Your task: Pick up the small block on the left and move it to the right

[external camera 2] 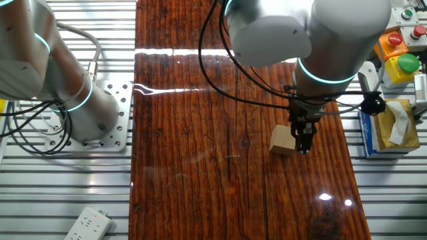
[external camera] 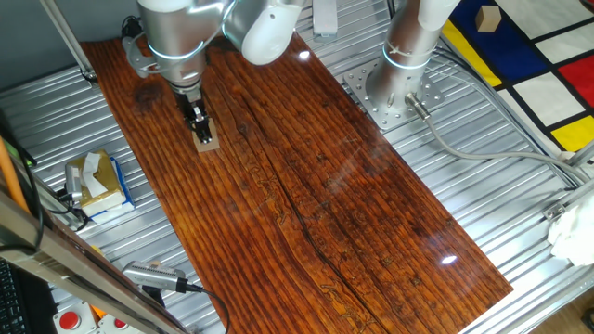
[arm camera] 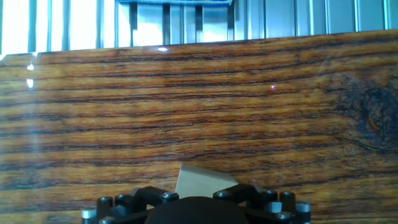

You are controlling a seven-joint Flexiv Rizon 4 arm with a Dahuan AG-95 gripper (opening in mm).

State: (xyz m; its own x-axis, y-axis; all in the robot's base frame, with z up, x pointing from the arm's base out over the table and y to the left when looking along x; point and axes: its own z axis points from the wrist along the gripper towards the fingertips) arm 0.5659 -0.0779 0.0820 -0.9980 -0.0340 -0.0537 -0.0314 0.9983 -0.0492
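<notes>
Hand view: small light-tan wooden block (arm camera: 200,179) between black two-finger tool (arm camera: 202,200) fingers on dark striped wooden tabletop (arm camera: 199,106); gripper open, not holding the block.

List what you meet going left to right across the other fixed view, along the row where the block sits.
Metal base plate → wooden board → small block → gripper → tissue box.
</notes>
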